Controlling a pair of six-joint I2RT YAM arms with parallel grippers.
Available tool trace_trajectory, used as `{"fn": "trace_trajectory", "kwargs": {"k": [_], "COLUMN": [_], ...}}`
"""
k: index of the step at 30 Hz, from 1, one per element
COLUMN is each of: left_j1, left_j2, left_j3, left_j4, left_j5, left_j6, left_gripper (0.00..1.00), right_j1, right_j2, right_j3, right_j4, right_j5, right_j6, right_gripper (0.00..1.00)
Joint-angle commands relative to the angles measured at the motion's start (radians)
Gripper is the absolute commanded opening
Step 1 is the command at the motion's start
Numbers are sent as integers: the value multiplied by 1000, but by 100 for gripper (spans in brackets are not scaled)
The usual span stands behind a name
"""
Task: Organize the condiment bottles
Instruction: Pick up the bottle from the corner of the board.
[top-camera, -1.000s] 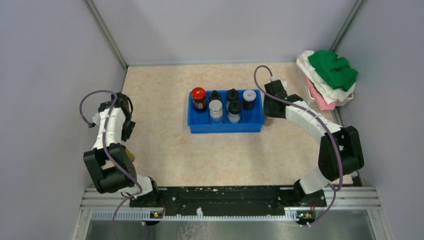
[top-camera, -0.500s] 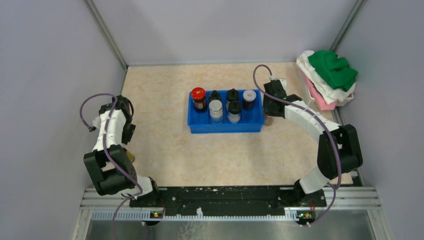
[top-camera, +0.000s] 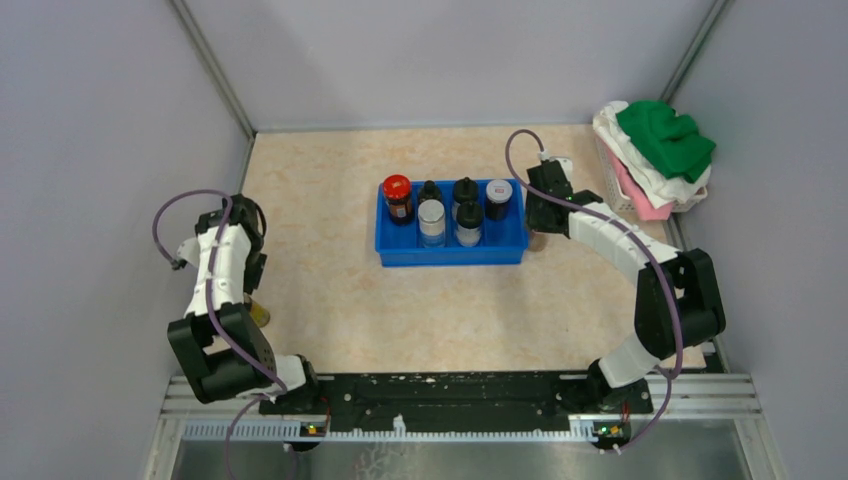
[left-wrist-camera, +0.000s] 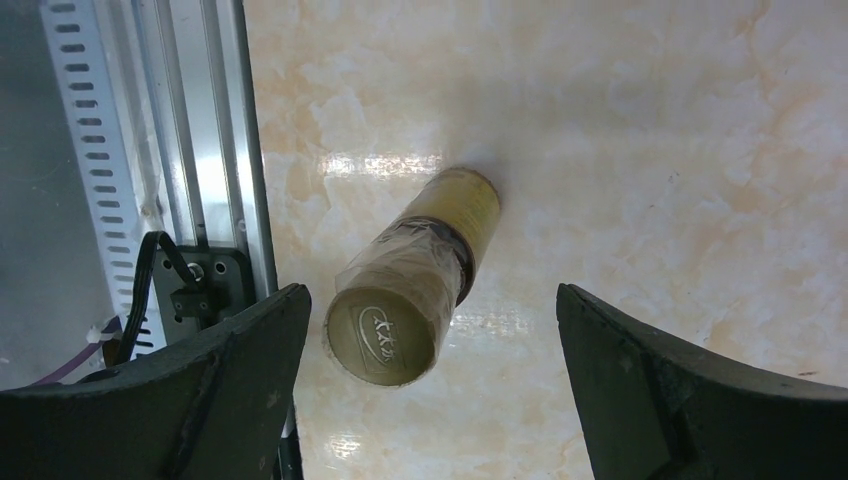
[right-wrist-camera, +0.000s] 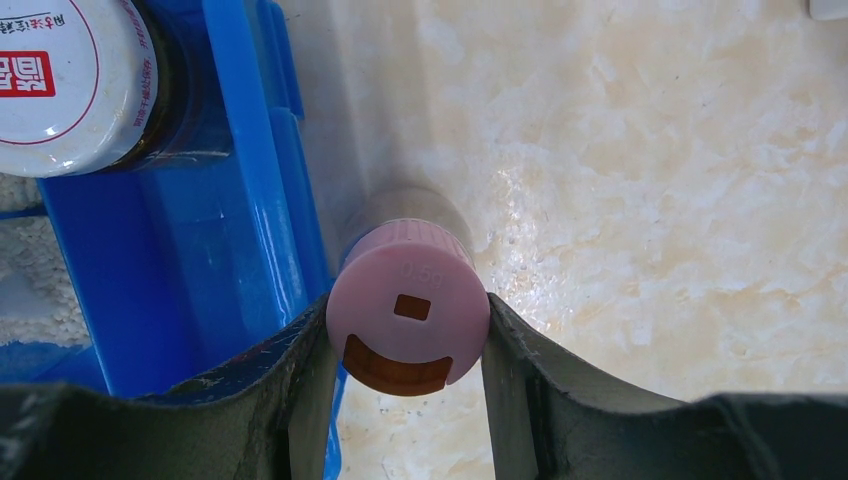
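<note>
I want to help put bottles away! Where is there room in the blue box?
Two bare spots in the blue tray: the near corner in front of the red-capped jar and the near corner in front of the white-capped jar. The middle is crowded with four bottles.

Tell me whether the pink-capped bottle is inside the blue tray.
No, the pink-capped bottle sits outside the blue tray wall, over the tabletop, clamped in the right end effector.

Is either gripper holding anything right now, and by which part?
The right gripper clamps the small pink-capped bottle by its cap; the left gripper holds nothing.
</note>
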Motion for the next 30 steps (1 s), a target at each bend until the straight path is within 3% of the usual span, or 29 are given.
{"fn": "trace_trajectory", "kwargs": {"k": [1, 30], "left_j1": [8, 18], "left_j2": [-39, -11], "left_j3": [5, -8], "left_j4": [-35, -75], "left_j5": [-44, -94], "left_j6": [-31, -114], "left_gripper": [99, 98], "right_j1": [17, 18], "right_j2": [49, 66], "right_j3": [-43, -77], "right_j4": [-22, 9], "right_j5": [-47, -40], "right_j6": [11, 5], "right_gripper": [0, 0]}}
